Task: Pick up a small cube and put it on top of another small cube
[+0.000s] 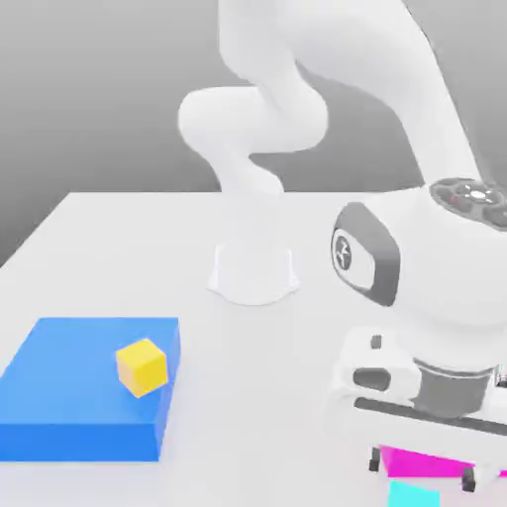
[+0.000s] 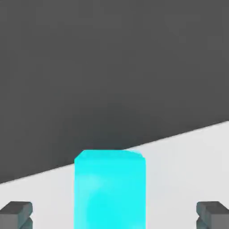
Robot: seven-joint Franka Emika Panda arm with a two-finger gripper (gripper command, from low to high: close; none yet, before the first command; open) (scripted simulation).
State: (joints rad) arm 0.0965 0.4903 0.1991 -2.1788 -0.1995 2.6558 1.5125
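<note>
White tabletop [image 1: 267, 396] | claw [image 2: 114, 215] wide open, holding nothing | cyan cube [image 2: 110, 192] between fingertips [image 2: 17, 214]

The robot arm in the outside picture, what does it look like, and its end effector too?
The arm is glossy white with rounded, bulging segments and a round base. Near the wrist are a dark grey panel around a pale disc with a dark marking, and dark grey collars. The end effector has a wide white body with a long black slot and small dark fingertips.

Smooth, glossy, plastic-looking white arm [image 1: 366, 59] above a plain, smooth, matt-looking pale tabletop [image 1: 248, 396].
</note>
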